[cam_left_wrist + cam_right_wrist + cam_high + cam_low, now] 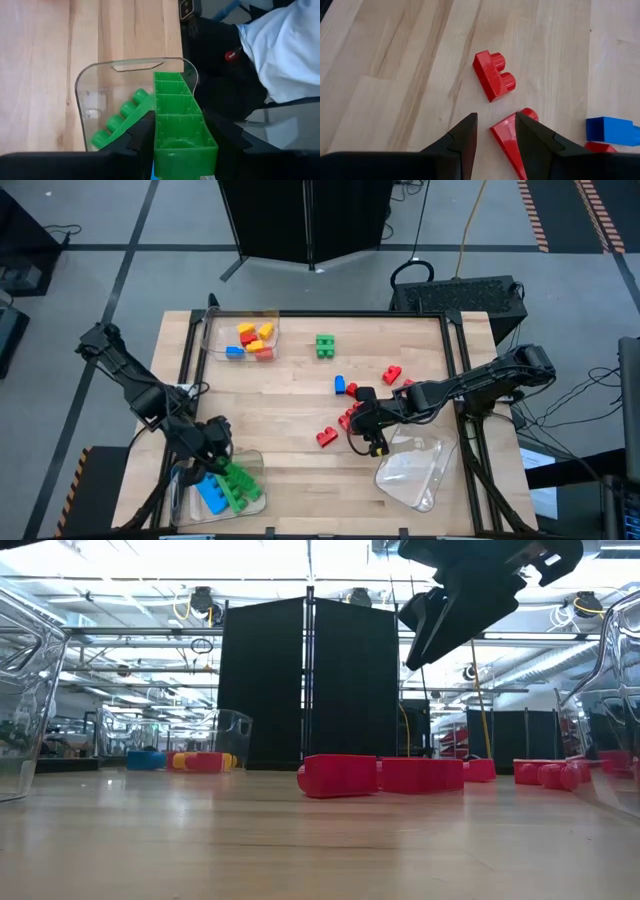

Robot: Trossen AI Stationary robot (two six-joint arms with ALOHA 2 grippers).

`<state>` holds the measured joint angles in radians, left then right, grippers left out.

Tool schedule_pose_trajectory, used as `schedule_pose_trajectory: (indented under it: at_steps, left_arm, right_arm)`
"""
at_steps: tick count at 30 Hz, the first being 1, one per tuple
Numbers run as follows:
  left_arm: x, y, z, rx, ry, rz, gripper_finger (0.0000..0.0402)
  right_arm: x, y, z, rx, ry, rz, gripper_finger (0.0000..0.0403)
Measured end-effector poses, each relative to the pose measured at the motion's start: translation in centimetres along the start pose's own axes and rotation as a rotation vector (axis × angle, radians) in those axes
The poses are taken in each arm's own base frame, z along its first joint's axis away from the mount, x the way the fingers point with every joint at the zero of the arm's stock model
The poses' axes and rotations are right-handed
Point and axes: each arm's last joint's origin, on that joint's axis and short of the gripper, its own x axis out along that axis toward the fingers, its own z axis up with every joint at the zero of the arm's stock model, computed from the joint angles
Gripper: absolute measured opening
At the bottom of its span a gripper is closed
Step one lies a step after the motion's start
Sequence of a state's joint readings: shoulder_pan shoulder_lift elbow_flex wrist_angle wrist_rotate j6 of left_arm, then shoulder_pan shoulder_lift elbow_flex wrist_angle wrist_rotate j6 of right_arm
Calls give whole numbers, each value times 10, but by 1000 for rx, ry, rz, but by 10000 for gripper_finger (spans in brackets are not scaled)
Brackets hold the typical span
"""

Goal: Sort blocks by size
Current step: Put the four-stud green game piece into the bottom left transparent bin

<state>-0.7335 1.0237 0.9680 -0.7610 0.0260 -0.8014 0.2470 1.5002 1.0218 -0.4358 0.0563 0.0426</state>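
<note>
We see a pale wooden tabletop [290, 395] of long planks in the middle of the overhead frame, on a grey floor [100, 270] crossed by dark lines. A black panel screen [305, 220] stands at the top centre, and a black case [460, 295] sits at the tabletop's upper right corner. Striped hazard tape [535, 215] runs across the upper right. In the level frame, bright ceiling lights [150, 560] and exposed pipes fill the top.

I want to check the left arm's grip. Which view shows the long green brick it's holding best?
The left wrist view: the long green brick fills it, clamped between the left gripper fingers above a clear tray. The high view shows it small; the others miss it.
</note>
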Motion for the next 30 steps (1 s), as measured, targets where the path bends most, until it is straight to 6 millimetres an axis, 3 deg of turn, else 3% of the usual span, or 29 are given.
schedule_pose_trajectory:
  at_steps: [11, 17, 30]
  left_arm:
    - [21, 5, -16, -131, 83, 57, 139]
    - [24, 0, -11, -89, 48, 13, 139]
    - [37, 1, -11, -125, 52, 73, 139]
  right_arm:
    - [1, 0, 5, 21, -54, 3, 118]
    - [9, 1, 14, 9, -145, 13, 118]
    - [11, 2, 13, 13, -131, 15, 118]
